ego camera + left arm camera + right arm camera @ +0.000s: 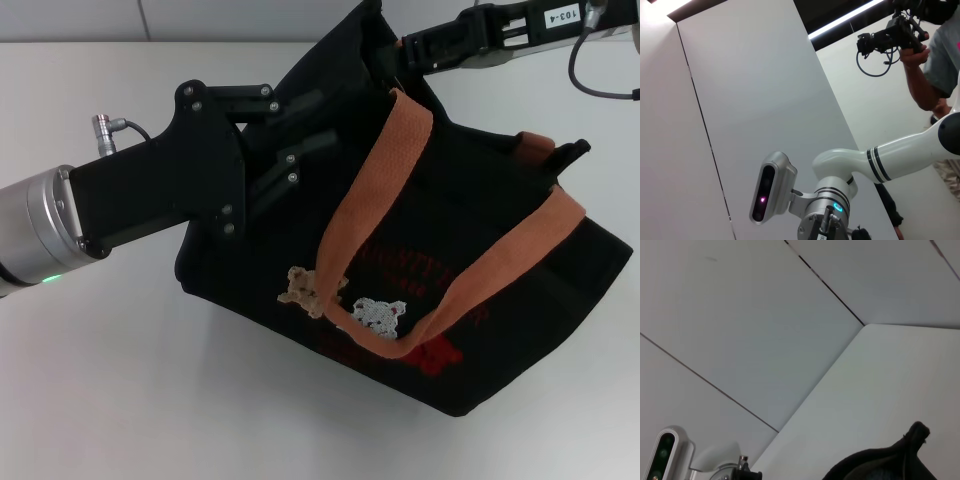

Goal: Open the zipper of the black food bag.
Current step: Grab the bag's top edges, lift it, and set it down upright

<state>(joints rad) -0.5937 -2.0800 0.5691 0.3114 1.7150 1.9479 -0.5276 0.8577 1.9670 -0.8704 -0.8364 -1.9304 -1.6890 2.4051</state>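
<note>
Bag (480, 300): black, boxy and soft, standing tilted on the white bench (120, 400), right of centre in the head view; its front shows bear patches (380, 315) and red print.
Handles (400, 150): two orange-brown straps, the nearer one looping down over the front, the other showing only a short piece at the top near the right end.
Left gripper (310, 125): reaches in from the left at mid-depth, its black fingers (300, 145) pressed against the bag's upper left side; they look close together, but whether they pinch fabric cannot be told.
Zipper: runs along the top rim, lost against the black fabric; the pull cannot be made out.
Right gripper (415, 50): farthest back, coming in from the upper right to the raised far corner of the bag; its fingers are hidden by the fabric, so their state cannot be told.
Right wrist view: a dark peak of the bag over the bench, and part of the left arm at the lower left.
</note>
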